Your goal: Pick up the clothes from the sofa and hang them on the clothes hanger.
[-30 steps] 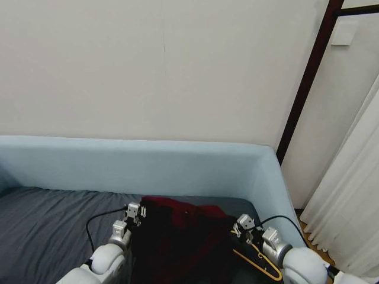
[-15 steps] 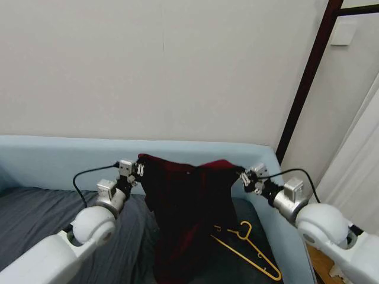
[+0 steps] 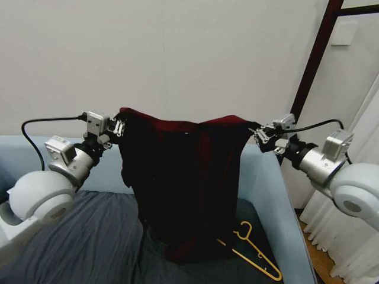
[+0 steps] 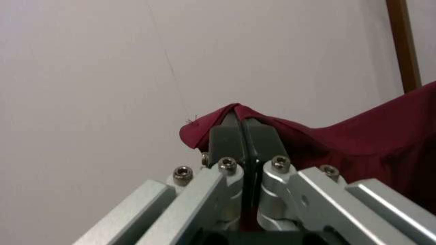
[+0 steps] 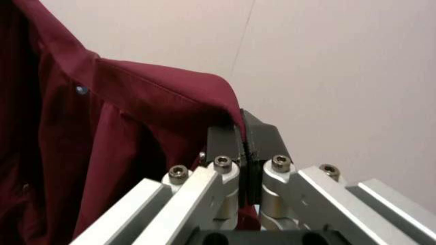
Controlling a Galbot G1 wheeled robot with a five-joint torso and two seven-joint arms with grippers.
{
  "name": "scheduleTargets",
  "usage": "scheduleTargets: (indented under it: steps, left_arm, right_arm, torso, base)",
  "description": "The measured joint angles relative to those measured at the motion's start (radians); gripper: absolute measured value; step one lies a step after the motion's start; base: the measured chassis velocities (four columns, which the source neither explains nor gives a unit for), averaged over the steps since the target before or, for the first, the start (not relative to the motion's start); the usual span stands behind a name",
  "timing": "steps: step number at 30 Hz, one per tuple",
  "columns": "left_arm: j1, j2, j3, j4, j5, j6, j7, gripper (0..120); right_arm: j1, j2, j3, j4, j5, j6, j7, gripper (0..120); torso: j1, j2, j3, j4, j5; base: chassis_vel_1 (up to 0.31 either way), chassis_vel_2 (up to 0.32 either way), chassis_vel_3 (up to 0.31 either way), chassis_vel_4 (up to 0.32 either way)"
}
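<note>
The left gripper (image 3: pixel 118 127) is clamped on one upper corner of a dark red shirt (image 3: pixel 183 183). In the left wrist view its two fingers are pressed together with a fold of the cloth pinched between them. The right gripper (image 3: pixel 256 135) is clenched on the opposite upper corner in the same way, its fingers closed over the red fabric in the right wrist view. Both grippers are raised in front of the wall, well apart, at about the same height. The shirt is stretched between them with its top edge sagging a little in the middle.

The rest of the shirt hangs down in loose folds over the sofa (image 3: pixel 266 177). Whether its lower edge touches the seat cannot be told. A yellow clothes hanger (image 3: pixel 254 251) lies flat on the dark grey seat cover (image 3: pixel 59 236), just beside the hanging hem and close to the sofa's pale blue arm.

Behind the pale blue backrest is a plain off-white wall (image 3: pixel 177 53). On the robot's right stands a dark brown door frame (image 3: pixel 311 65), and beside it hangs a white curtain (image 3: pixel 355 201).
</note>
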Motion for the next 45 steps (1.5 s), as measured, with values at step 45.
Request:
scheduleTargets:
  steps: [45]
  left_arm:
    - [0.129, -0.487, 0.294, 0.550, 0.339, -0.013, -0.026, 0]
  right_arm:
    - [-0.102, 0.454, -0.351, -0.434, -0.163, -0.030, 0.092, 0]
  torso:
    - [0.000, 0.000, 0.000, 0.0006, 0.0001]
  base:
    - [0.000, 0.000, 0.000, 0.000]
